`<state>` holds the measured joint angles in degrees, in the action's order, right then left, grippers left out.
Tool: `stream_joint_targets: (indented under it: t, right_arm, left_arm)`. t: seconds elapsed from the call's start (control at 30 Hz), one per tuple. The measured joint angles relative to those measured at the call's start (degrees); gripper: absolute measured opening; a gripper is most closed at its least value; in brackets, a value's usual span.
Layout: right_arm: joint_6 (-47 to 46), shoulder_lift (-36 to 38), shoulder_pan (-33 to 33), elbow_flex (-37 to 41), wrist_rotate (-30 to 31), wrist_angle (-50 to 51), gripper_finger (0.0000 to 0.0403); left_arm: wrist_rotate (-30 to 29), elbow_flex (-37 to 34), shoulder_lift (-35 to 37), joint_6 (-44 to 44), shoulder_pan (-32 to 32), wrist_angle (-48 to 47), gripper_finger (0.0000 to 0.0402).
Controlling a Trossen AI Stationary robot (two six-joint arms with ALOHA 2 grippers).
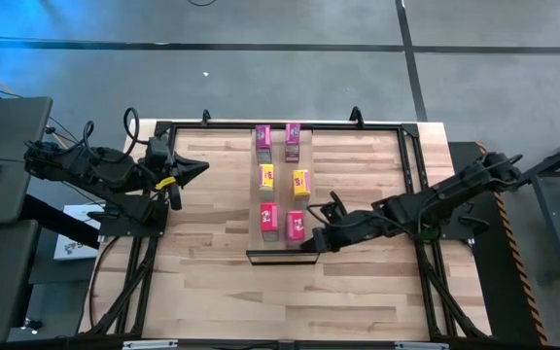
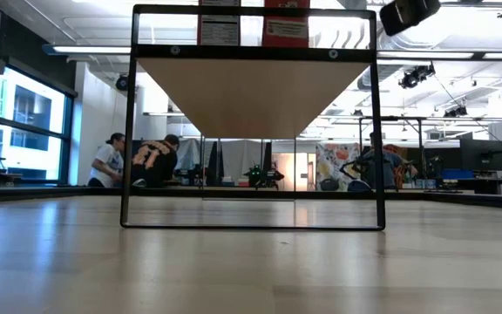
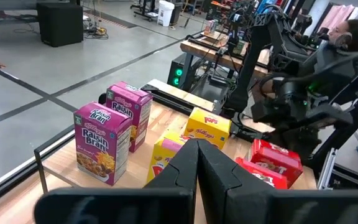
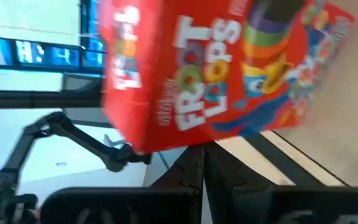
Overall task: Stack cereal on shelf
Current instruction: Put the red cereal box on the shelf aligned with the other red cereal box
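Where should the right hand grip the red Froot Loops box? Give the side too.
Probably the upper part of the Froot Loops box, pinched across its thin depth, coming from the right hand's side: it stands upright, with another red box on its far side.

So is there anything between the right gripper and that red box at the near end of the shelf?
Nothing visible. The right gripper sits right beside the red box on the shelf, and the right wrist view shows the box directly ahead of its fingers.
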<state>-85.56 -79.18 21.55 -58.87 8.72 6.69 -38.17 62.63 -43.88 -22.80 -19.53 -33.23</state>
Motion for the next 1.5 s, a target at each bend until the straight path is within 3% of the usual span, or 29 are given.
stream_joint_targets:
  t: [0.83,1.5]
  right_arm:
    - [2.02,0.11,-0.55,0.00,4.36,-4.45,0.0000]
    - [-1.66,-1.04,-0.40,0.00,5.71,-6.13,0.0000]
  left_arm:
    - [-0.02,0.00,0.35,3.05,-0.02,-0.40,0.0000]
    - [-0.09,0.00,0.31,2.03,-0.02,-0.35,0.0000]
